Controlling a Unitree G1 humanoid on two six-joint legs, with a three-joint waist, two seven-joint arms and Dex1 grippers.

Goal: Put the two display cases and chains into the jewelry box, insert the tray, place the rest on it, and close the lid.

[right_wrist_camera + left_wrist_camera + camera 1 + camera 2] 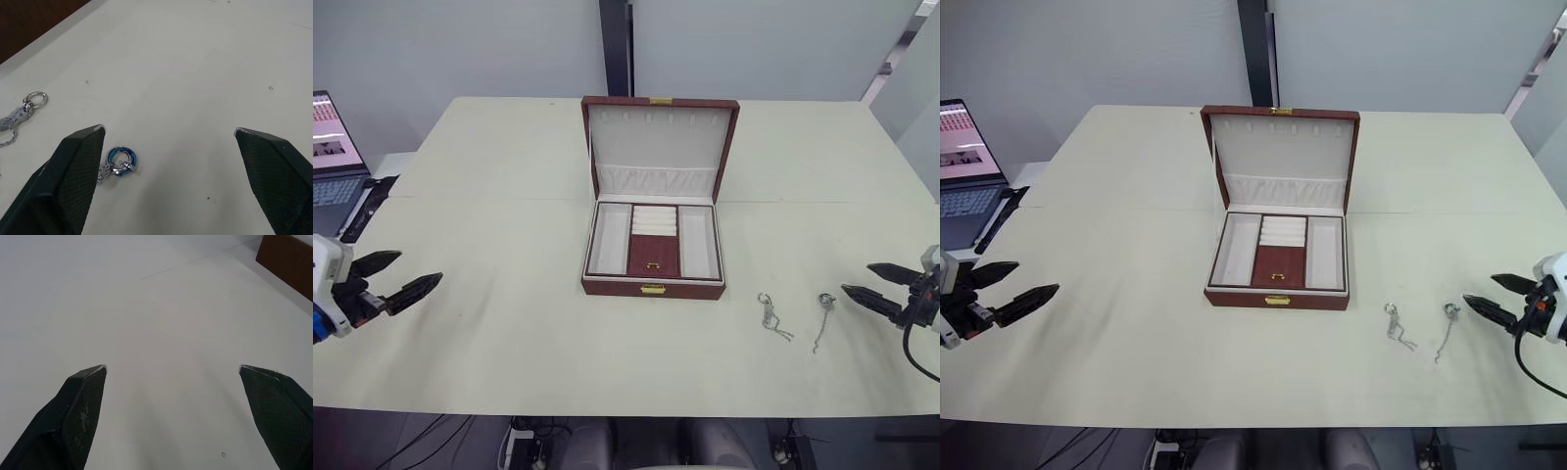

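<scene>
A broad, matte, pale cream table [509, 323] with faint seams across it carries everything. At its middle stands the jewelry box [653, 288], a rectangular case in dark red wood grain with a small gold clasp at its front wall. Its lid [658, 147] stands open and upright behind it, lined in smooth cream fabric with a gathered pocket along the lower part and a row of small hooks near the top. The tray [653, 241] sits inside the box: two long plain cream compartments flank a ribbed ring-roll section and a dark red centre flap with a gold tab. At the table's far left edge rests an open laptop [333, 162] with a lit screen. The left gripper [399, 278] hangs over bare tabletop well to the left of the box, its two tapered, black, finely textured fingers spread wide and holding nothing. The right gripper [871, 286] hovers low at the right edge, its fingers likewise parted and empty, just beside the nearer chain. Two thin silver chains lie on the table to the right of the box front: one [771, 315] loosely crumpled, the other [821, 319] stretched straighter, its ring [121, 159] glinting bluish close to one black fingertip.
</scene>
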